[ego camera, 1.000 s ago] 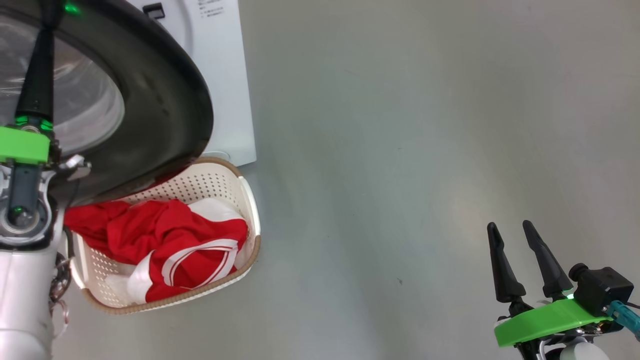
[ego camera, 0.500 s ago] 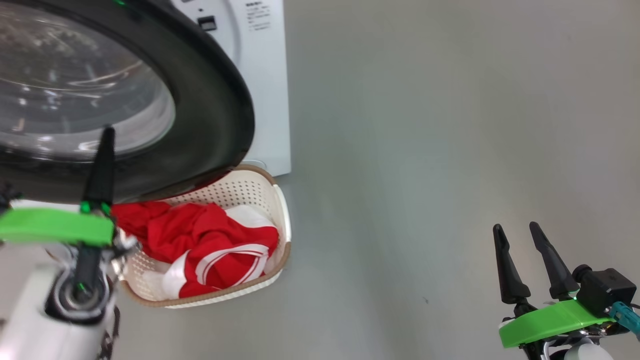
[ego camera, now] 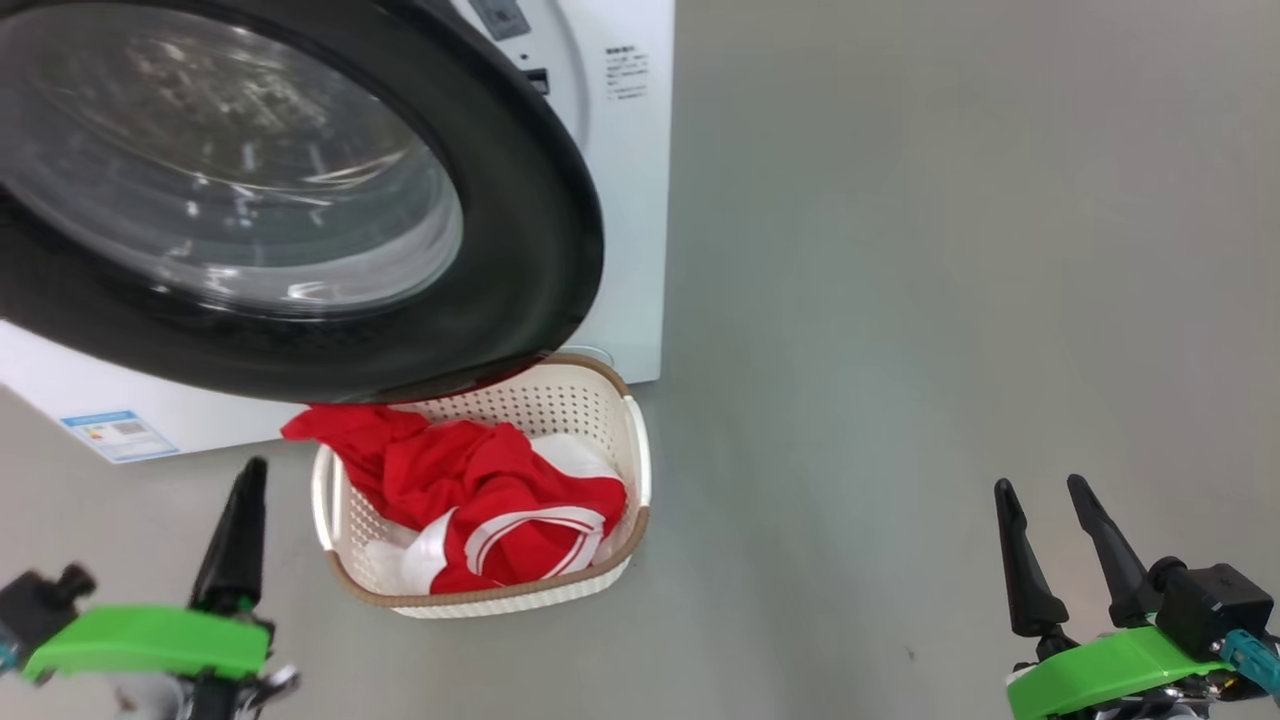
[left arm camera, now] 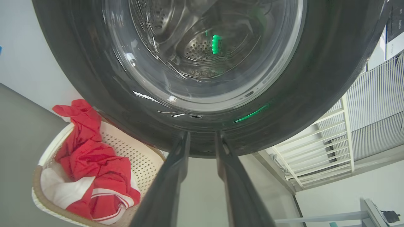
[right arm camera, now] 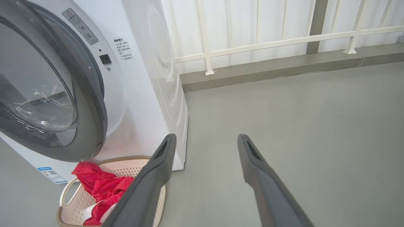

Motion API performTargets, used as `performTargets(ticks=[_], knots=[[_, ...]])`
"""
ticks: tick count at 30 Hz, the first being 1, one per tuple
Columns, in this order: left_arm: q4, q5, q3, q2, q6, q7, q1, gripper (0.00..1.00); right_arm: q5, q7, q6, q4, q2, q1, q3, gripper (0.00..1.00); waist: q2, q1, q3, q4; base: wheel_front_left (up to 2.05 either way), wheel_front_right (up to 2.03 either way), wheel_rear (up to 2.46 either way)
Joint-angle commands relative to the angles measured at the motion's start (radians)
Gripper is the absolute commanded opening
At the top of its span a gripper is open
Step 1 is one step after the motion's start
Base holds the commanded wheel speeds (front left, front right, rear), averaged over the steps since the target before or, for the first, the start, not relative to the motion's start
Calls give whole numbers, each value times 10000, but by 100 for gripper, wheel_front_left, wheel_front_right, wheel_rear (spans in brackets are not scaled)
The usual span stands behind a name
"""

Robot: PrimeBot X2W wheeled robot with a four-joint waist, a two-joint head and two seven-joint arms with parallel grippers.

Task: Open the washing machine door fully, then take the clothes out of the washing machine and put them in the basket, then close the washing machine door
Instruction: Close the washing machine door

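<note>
The washing machine door (ego camera: 520,250), a black rim around a bulging glass window, stands over the back of the basket (ego camera: 500,598); it is swung open from the white washing machine (ego camera: 630,150). The clothes (ego camera: 470,480), red with white stripes and a white piece, lie in the basket, one red end draped over its left rim. My left gripper (ego camera: 252,470) sits low on the left, clear of the door. In the left wrist view its jaws (left arm camera: 202,135) stand narrowly apart, empty, pointing at the door rim (left arm camera: 79,78). Low on the right, my right gripper (ego camera: 1040,485) is open and empty.
Bare grey floor (ego camera: 900,300) stretches to the right of the machine. A white railing (right arm camera: 252,47) on a raised kerb (right arm camera: 284,66) runs behind it. A small blue label (ego camera: 115,433) sits low on the machine's front.
The head camera has swung, shifting the whole picture right. My left gripper has come away from the door glass and dropped low, its fingers parting a little. The right gripper is unchanged.
</note>
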Motion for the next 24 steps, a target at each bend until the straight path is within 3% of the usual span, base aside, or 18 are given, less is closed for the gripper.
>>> performTargets(ticks=[1, 3, 5, 7, 14, 24], knots=[[-180, 320, 589, 321, -67, -116, 68, 44, -108, -65, 48, -210, -134, -32, 158, 100, 0, 0, -189, 207, 0, 0, 0], [-202, 799, 857, 242, -67, -118, 433, 53, -109, -65, 48, -200, -153, 32, 146, 100, 0, 0, -267, 264, 0, 0, 0], [-226, 1329, 1060, 207, -67, -119, 772, 85, -101, -65, 48, -196, -182, 83, 146, 100, 0, 0, -328, 299, 0, 0, 0], [-273, 1917, 1272, 141, -67, -119, 1098, 100, -94, -65, 48, -191, -210, 149, 137, 100, 0, 0, -412, 332, 0, 0, 0], [-566, 3987, 2205, -270, -67, -121, 2120, 100, -63, -65, 48, -185, -295, 437, 89, 100, 0, 0, -727, 420, 0, 0, 0], [-1528, 8060, 3423, -827, -67, -121, 3128, 100, -27, -65, 48, -203, -410, 643, 116, 100, 0, 0, -979, 463, 0, 0, 0]])
